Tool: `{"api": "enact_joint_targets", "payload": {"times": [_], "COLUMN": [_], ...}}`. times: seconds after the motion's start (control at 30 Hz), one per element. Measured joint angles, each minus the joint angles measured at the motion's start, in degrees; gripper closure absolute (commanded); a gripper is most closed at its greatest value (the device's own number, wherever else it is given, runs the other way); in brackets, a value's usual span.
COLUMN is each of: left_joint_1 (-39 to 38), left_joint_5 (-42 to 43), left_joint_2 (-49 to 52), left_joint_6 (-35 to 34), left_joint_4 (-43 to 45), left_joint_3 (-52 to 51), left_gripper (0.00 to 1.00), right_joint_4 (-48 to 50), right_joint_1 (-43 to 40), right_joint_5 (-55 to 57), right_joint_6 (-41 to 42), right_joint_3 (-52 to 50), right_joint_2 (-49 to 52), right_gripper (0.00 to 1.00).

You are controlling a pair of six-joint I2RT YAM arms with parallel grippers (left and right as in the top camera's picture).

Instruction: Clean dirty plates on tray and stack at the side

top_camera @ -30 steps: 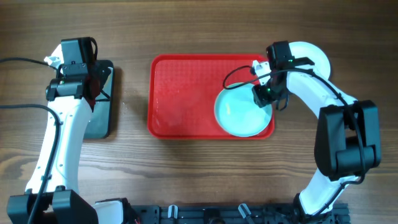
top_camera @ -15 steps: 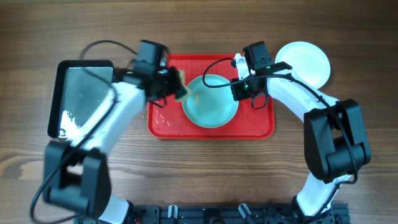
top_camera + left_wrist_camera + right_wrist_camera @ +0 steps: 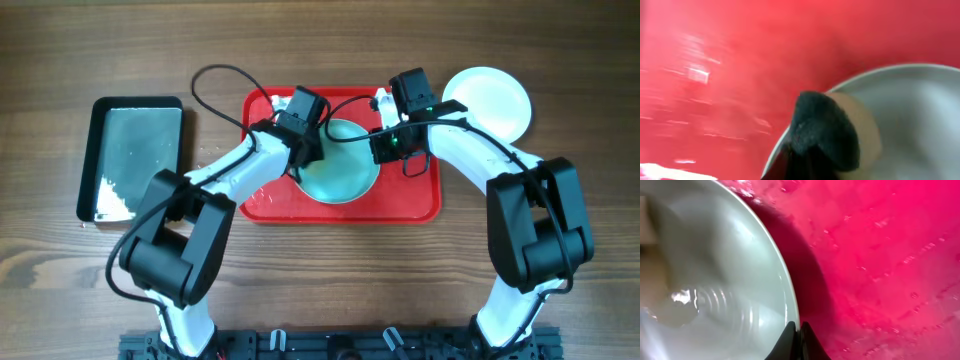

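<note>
Both grippers crowd the turquoise plate (image 3: 340, 185) at mid-frame. The left gripper (image 3: 302, 160) and its sponge (image 3: 840, 130) block the plate's left rim, and the right gripper (image 3: 388, 150) is clamped on its right rim. The left arm (image 3: 225, 178) slants across the gap between the black tray (image 3: 135, 108) and the red tray (image 3: 262, 203), with a cable (image 3: 215, 85) looping above it. The white plate (image 3: 497, 100) takes up the upper right. Bare wood lies open along the top left and at bottom centre between the arms.

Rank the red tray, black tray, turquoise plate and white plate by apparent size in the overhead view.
1. Red tray
2. Black tray
3. Turquoise plate and white plate: about alike, unranked; the turquoise one is partly covered.
</note>
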Motion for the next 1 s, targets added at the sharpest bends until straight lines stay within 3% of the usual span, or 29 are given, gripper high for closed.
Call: {"api": "enact_joint_targets", "payload": {"times": [0.1,0.17,0.33,0.5,0.67,0.77,0.87,1.0], "left_joint_1": [-0.7,-0.1,1.0,0.6,-0.1,1.0,10.1,26.1], "left_joint_5": [-10.3,-9.6,11.7,16.8,-1.6,-10.8,-14.7,-11.4], "left_joint_2": [-1.7,-4.5,-6.3,-1.2,-1.6,-7.1,-20.3,-19.7], "left_joint_6": [0.4,0.4,0.4,0.7,1.8,1.9,1.4,0.8], "left_joint_4": [-0.4,0.9,7.0,3.6,-0.7,-3.1,-2.6,-4.5], "left_joint_3": [-0.4,-0.9,-1.0,-1.0,-0.9,-1.2,-1.2,-1.1], "left_gripper": [0.96,0.96,0.96,0.96,0.96,0.96,0.96,0.96], "right_joint_4": [0.2,-0.7,-1.0,-1.1,-0.3,-0.8,-1.1,-0.7], "right_joint_1": [1.0,0.6,-0.2,-0.2,0.3,0.5,-0.1,-0.1], "right_joint_5": [-1.6,-0.7,0.4,0.4,-0.8,-0.4,0.4,0.7], "right_joint_6": [0.7,0.6,0.6,0.6,0.4,-0.9,-1.7,-1.8], "right_joint_3": [0.0,0.0,0.0,0.0,0.0,0.3,1.9,2.8], "right_joint_2": [0.0,0.0,0.0,0.0,0.0,0.0,0.0,0.0], "right_gripper": [0.96,0.96,0.96,0.96,0.95,0.96,0.96,0.96]}}
